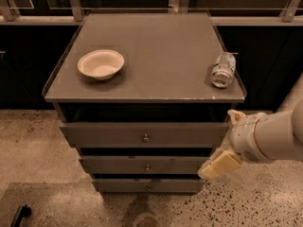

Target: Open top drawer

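1. Camera view, the step in hand: judged it the approach, with the top drawer (109,135) not yet drawn out and none of its inside on show.
2. Found the pincer (220,165) low at the cabinet's right front corner, at the end of the white arm (270,136), just beside the right end of the middle drawer (113,164). Could not tell whether touching it or apart. Judged that the pincer stood wide.
3. Placed the top drawer above and to the left of the pincer, with its small round knob (146,137) well to the left and somewhat higher.
4. Judged the next move as one leftward and upward to that knob, then a closing around it and a straight pull away from the cabinet. Reckoned the small knob easy to slip off, so called for a squarely centred grip.
5. Noted the counter (161,46) above the pincer. Saw a pale bowl (101,64) far up and to the left, and a can (223,69) on its side almost straight above, near the right rim. Judged neither to be in the drawer's way.
6. Noted the bottom drawer (123,185) to the left and a little lower, speckled floor (33,145) below and to the left of the pincer, and dark panels with a metal rail (75,1) far above, behind the counter.
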Motion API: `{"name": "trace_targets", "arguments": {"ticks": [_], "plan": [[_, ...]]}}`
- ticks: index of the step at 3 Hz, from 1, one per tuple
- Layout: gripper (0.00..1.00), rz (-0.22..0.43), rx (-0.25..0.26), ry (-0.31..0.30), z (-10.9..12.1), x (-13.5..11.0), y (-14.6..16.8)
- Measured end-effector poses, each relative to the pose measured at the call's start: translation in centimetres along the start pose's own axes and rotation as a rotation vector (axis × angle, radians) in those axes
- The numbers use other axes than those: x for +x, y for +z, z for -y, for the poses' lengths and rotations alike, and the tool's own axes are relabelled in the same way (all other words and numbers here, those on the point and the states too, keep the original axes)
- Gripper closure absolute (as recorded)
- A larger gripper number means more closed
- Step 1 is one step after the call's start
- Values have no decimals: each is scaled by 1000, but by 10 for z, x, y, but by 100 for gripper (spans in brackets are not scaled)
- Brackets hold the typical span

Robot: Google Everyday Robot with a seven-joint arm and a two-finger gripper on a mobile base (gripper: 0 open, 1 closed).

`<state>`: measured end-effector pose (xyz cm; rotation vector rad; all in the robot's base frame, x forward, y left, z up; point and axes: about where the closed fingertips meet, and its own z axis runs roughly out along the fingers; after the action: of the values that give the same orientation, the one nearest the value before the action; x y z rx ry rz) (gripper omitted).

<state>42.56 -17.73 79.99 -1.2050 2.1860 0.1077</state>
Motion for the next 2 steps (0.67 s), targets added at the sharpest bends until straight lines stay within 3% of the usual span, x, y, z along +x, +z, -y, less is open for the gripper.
{"name": "trace_targets", "arguments": {"ticks": [1,2], "plan": [[0,52,56,11,13,12,30],[19,65,86,9,21,9,30]]}}
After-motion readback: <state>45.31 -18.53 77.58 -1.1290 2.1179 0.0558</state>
